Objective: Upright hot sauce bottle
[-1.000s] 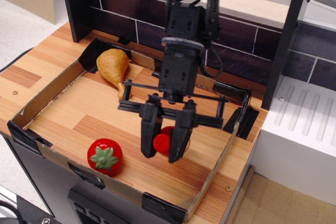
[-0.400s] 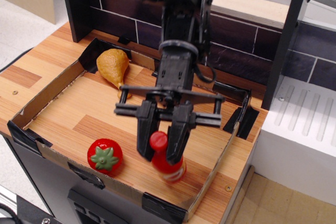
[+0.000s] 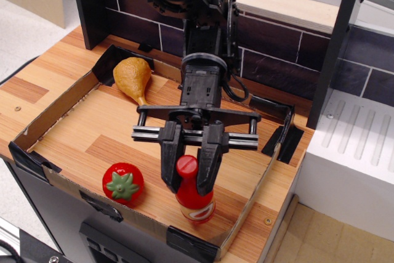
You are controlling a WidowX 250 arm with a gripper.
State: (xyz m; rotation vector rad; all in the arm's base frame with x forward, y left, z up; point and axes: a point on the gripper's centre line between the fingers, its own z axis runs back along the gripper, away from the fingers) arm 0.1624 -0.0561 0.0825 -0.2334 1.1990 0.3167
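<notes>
The hot sauce bottle (image 3: pixel 193 196) is glossy red with a rounded red cap and a label band near its base. It stands nearly upright on the wooden tray floor near the front edge. My black gripper (image 3: pixel 188 175) is tilted well away from straight down, with its two fingers (image 3: pixel 170 165) closed against the bottle's neck just below the cap. The bottle's base rests on or just above the wood; I cannot tell which.
A round red toy fruit with a green leafy top (image 3: pixel 122 183) lies left of the bottle. A toy chicken drumstick (image 3: pixel 133 77) lies at the tray's back left. The low cardboard tray wall (image 3: pixel 56 109) rings the area. A white appliance (image 3: pixel 357 164) stands to the right.
The bottle went from lying low between the fingers to standing nearly upright. The gripper turned with it but stayed almost in place.
</notes>
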